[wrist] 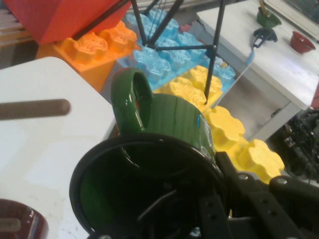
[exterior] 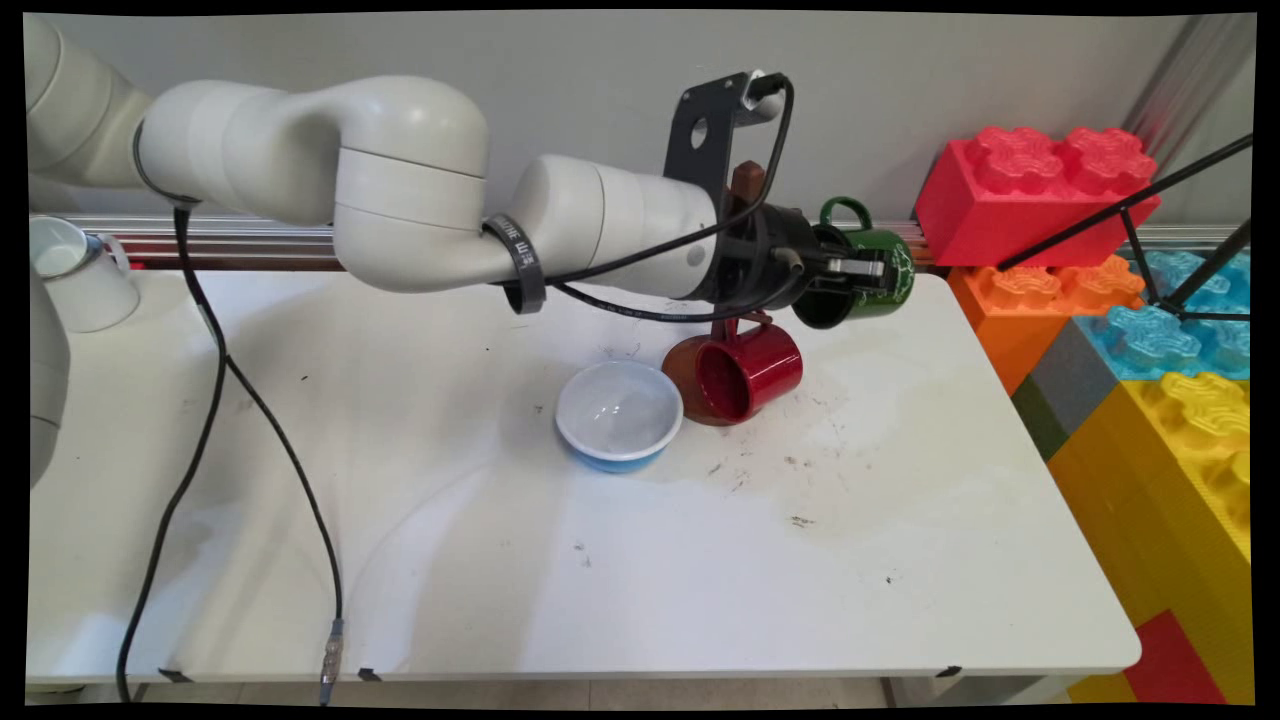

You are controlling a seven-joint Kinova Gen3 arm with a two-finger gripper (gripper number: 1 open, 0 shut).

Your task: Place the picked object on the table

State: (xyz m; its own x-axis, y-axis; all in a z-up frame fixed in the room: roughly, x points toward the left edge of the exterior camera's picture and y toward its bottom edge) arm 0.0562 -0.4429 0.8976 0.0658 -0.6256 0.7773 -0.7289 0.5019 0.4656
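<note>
My gripper (exterior: pixel 852 270) is shut on the wall of a green mug (exterior: pixel 885 272), which it holds on its side in the air over the table's far right part, handle up. In the hand view the green mug (wrist: pixel 174 122) fills the middle, one finger inside it and the other finger (wrist: pixel 244 191) outside. Just left of the mug stands a brown mug tree (exterior: pixel 746 182); one bare peg (wrist: pixel 35 108) of it shows in the hand view. A red mug (exterior: pixel 748 372) hangs low on the tree, its mouth facing the camera. The red mug (wrist: pixel 20 224) also shows at the hand view's lower left.
A white-and-blue bowl (exterior: pixel 620 412) sits left of the red mug. A white mug (exterior: pixel 72 275) stands at the table's far left. Large toy bricks (exterior: pixel 1035 185) are stacked beyond the right edge, with a black tripod (exterior: pixel 1150 215) over them. A black cable (exterior: pixel 250 400) hangs over the table's left.
</note>
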